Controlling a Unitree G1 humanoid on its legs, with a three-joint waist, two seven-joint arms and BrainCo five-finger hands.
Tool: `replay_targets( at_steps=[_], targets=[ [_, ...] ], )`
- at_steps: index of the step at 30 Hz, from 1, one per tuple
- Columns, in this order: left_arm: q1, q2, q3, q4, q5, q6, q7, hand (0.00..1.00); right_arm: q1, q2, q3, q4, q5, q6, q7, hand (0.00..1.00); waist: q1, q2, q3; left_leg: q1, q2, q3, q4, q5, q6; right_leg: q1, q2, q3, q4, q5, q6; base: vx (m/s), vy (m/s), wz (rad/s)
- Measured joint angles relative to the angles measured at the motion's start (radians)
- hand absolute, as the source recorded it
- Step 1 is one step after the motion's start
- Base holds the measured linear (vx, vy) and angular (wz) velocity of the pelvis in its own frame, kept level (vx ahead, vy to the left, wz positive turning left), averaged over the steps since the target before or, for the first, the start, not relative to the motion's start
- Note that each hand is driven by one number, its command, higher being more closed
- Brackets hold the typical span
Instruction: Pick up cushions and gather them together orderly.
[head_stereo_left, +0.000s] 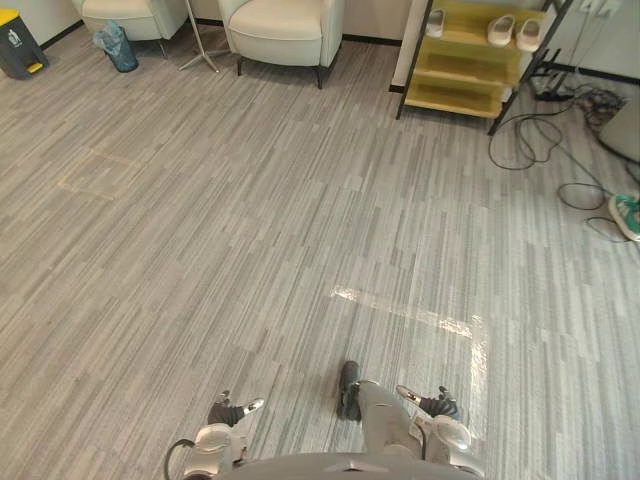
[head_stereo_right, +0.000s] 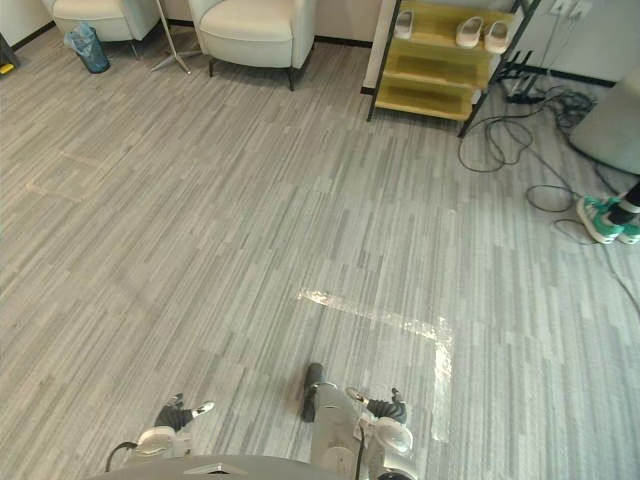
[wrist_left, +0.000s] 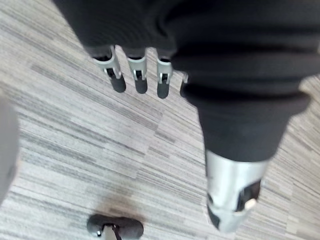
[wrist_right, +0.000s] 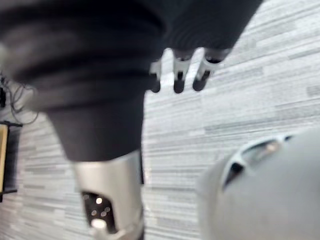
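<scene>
Loosely open, left hand (wrist_left: 138, 75) and right hand (wrist_right: 179, 75) hang over floor (head_stereo_left: 300, 200) — armchair (head_stereo_left: 283, 30) well ahead.

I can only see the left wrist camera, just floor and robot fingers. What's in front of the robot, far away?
Observer: Across the room stands a cream armchair, and a second armchair is to its left.
Operator: What's over on the right side?
Observer: A yellow shelf with pale slippers on its top level.
Operator: Is the other hand holding anything?
Observer: No. The right hand hangs open and empty above the grey floor.
</scene>
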Motion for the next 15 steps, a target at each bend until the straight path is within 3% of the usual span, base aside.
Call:
replay_targets(
  at_steps=[2,4,6,9,11,12,13,15],
  targets=[
    [0.004,0.013,0.003,-0.023,0.000,-0.004,0.000,0.00,0.014,-0.003,0.019,0.020,0.000,0.000,-0.001,0.00,0.010,-0.001,0.004,-0.158,0.077,0.011,0.346,-0.009,-0.007,0.155,0.048,0.001,-0.077,-0.034,-0.019,0.62,-0.210,-0.12],
    [0.008,0.021,-0.004,-0.046,-0.001,-0.004,0.000,0.00,0.015,-0.005,0.029,0.040,0.000,0.002,-0.002,0.00,0.018,-0.019,0.010,-0.240,0.084,0.047,0.403,-0.040,0.004,0.251,0.060,0.022,-0.149,-0.045,-0.019,0.43,-0.095,-0.22],
    [0.007,0.022,-0.022,-0.058,-0.002,-0.004,0.001,0.00,0.014,-0.012,0.031,0.061,0.000,0.006,-0.002,0.00,0.026,-0.015,0.008,-0.321,0.076,0.071,0.368,-0.075,0.006,0.323,0.063,0.033,-0.218,-0.034,-0.005,0.38,-0.033,-0.20],
    [0.000,0.022,-0.039,-0.067,-0.002,-0.004,0.003,0.00,0.008,-0.019,0.029,0.084,0.001,0.018,-0.005,0.00,0.042,-0.017,0.009,-0.358,0.022,0.088,0.058,-0.129,-0.004,0.418,0.051,0.058,-0.300,-0.018,0.017,0.38,0.061,-0.17],
    [-0.008,0.022,-0.051,-0.063,-0.001,-0.002,0.003,0.00,0.004,-0.015,0.027,0.084,0.000,0.018,-0.006,0.00,0.043,-0.020,0.012,-0.351,-0.053,0.035,-0.220,-0.125,-0.014,0.440,0.029,0.079,-0.306,-0.019,0.027,0.28,0.191,-0.29],
    [-0.007,0.021,-0.070,-0.058,-0.001,-0.003,0.003,0.00,0.005,-0.017,0.021,0.084,0.000,0.018,-0.006,0.00,0.045,-0.012,0.008,-0.330,-0.095,-0.027,-0.383,-0.023,-0.012,0.446,0.025,0.097,-0.306,-0.026,0.057,0.24,0.227,-0.39],
    [-0.009,0.022,-0.076,-0.048,-0.001,-0.005,0.001,0.00,0.004,-0.019,0.016,0.086,0.000,0.018,-0.006,0.00,0.047,0.001,0.005,-0.324,-0.103,-0.046,-0.420,0.049,0.020,0.452,0.032,0.113,-0.310,-0.034,0.076,0.20,0.210,-0.31],
    [-0.033,0.055,-0.091,-0.024,-0.001,-0.010,0.002,0.00,0.002,-0.002,0.012,0.112,0.000,0.018,-0.006,0.00,0.042,-0.060,0.012,-0.284,-0.150,-0.027,-0.441,0.042,0.029,0.473,-0.013,0.141,-0.327,-0.043,0.106,0.16,0.162,-0.14]
  ],
)
